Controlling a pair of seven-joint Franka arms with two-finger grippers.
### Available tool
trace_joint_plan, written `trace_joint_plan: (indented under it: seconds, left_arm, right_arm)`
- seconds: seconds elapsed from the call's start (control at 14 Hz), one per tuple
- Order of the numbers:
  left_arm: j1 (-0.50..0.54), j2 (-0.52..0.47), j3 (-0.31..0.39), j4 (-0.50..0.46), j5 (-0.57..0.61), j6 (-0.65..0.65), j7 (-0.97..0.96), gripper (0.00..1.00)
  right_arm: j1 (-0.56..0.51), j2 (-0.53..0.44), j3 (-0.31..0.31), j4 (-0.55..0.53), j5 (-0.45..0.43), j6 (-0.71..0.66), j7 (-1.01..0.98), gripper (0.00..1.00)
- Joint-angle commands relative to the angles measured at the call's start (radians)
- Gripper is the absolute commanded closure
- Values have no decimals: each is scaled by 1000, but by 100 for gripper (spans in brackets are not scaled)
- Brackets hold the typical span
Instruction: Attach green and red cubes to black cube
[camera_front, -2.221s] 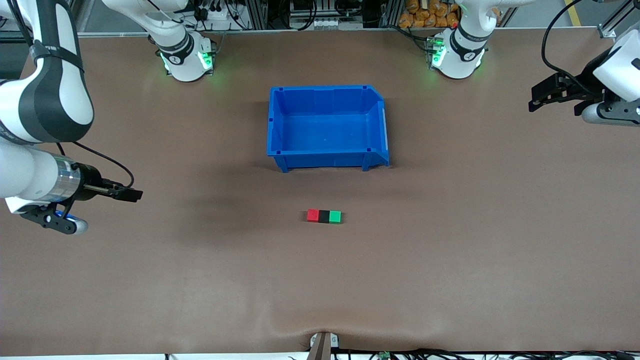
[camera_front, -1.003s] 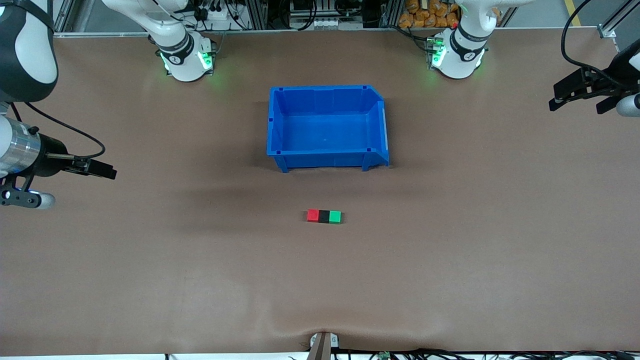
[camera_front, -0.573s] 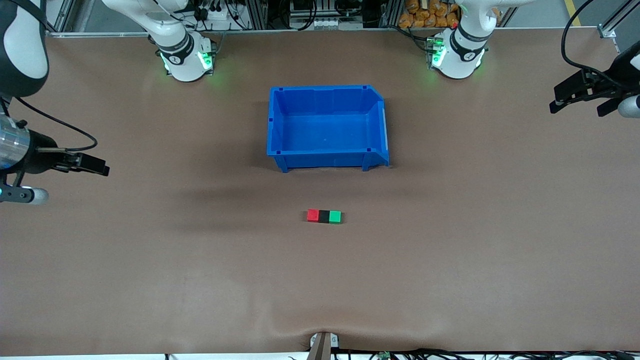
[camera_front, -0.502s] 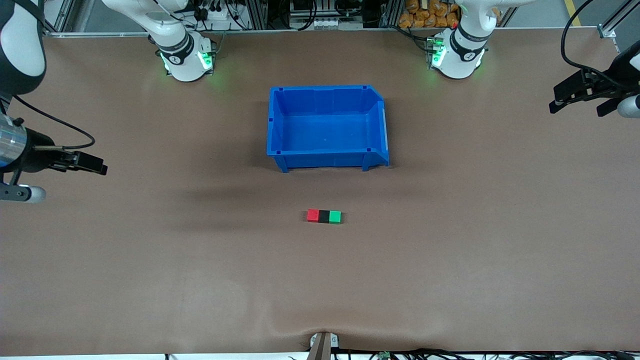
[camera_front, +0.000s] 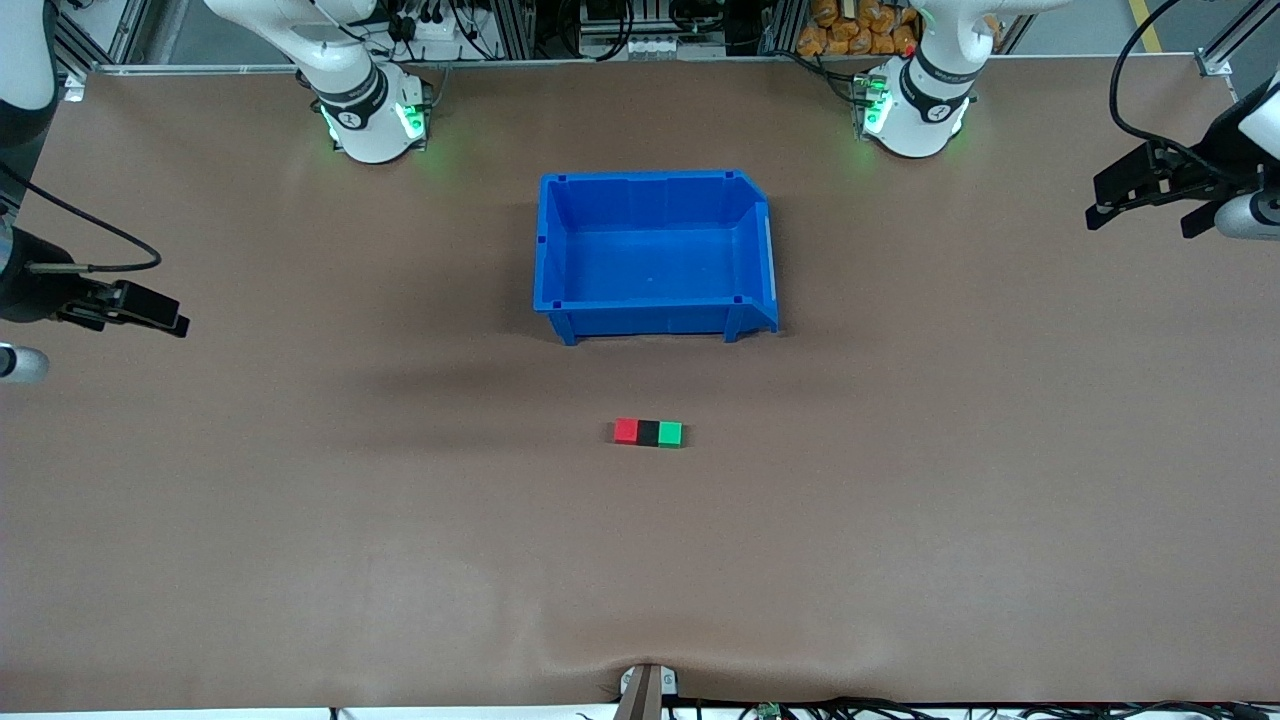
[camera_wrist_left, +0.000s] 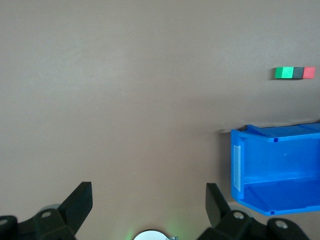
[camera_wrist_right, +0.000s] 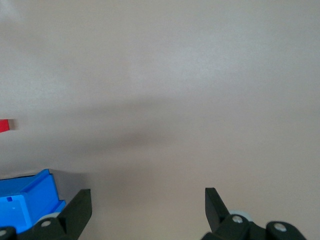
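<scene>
Three joined cubes (camera_front: 648, 433), grippers apart.

Brown matte worktop (camera_front: 300, 560), wide, with a slight ripple at the edge nearest the front camera. Blue bin (camera_front: 655, 255) sits on it near the middle — open top, nothing visible inside, standing between the two arm bases and the cubes. Nearer the front camera than the bin, three small cubes lie in a row, faces touching: red cube (camera_front: 626, 431) toward the right arm's end, black cube (camera_front: 648, 432) in the middle, green cube (camera_front: 670, 433) toward the left arm's end. The row rests flat on the worktop, apart from the bin. Two white arm bases — right arm's (camera_front: 372, 120), left arm's (camera_front: 915, 112) — stand at the worktop's edge farthest from the front camera.
</scene>
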Motion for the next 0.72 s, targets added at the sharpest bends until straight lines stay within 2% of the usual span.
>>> trace_joint_plan:
  seconds: [0.0, 0.21, 0.64]
  left_arm:
    - [9, 2, 4, 6, -17, -5, -4, 0]
    - [12, -16, 3, -1, -12, -22, -12, 0]
    - [7, -18, -30, -35, -8, -17, -221, 0]
  right_arm:
    - [-28, -45, 8, -33, -11, 5, -14, 0]
    - [-30, -80, 7, -57, -11, 12, -12, 0]
    - [-36, -120, 7, -88, -10, 15, -14, 0]
